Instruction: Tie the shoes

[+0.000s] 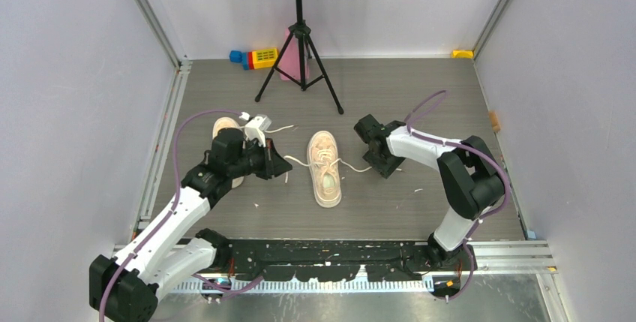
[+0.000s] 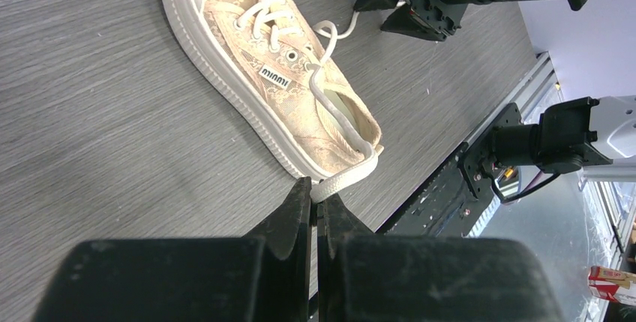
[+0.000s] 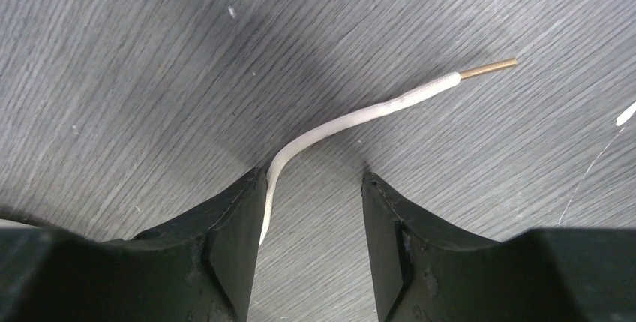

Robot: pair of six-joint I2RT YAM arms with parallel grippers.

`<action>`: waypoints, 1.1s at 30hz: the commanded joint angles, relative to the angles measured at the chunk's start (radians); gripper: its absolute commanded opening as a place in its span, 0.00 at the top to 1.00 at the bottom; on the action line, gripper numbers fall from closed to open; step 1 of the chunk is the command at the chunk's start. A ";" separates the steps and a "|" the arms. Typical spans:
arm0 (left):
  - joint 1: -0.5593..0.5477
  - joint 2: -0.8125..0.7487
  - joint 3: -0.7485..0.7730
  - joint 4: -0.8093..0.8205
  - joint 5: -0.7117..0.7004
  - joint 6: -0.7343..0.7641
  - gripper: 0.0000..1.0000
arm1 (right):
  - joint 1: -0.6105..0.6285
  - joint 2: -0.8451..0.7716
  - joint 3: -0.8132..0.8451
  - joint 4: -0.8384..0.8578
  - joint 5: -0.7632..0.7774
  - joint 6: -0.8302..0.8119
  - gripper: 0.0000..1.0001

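**Top view:** nothing's been tied yet, as far as can be judged. One shoe (image 1: 325, 168) is laid flat between the two pincers, laced up, but no knot or bow can be seen. Its left lace (image 1: 298, 162) is pulled out to the left pincer (image 1: 287, 167), and its right lace (image 1: 356, 166) is run out to the right pincer (image 1: 379, 166). A second shoe (image 1: 223, 127) is parked just behind the left pincer, half hidden by the arm. A loose lace (image 1: 281, 128) is trailed out beside it, so it's probably untied too.

**Left wrist:** the left pincer is clamped tight on the left lace, pinched right at the fingertips. The shoe is sat just ahead of the tips, heel end nearest. The lace is led from the tips up past the heel collar to the eyelets.

**Right wrist:** the jaws are spread apart here. The right lace is laid between the fingers, touching the inner face of one, and it's not pinched. Its brass tip (image 3: 487, 67) is left out ahead of the pincer on the table (image 3: 112, 74).

So one end is held and the other is only lined up. The crossing, the knot, the bow and the whole second shoe are reckoned to be left.
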 commanded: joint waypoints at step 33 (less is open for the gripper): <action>-0.336 0.284 0.298 -0.069 -0.176 0.032 1.00 | -0.049 -0.484 0.058 0.145 -0.305 -0.559 1.00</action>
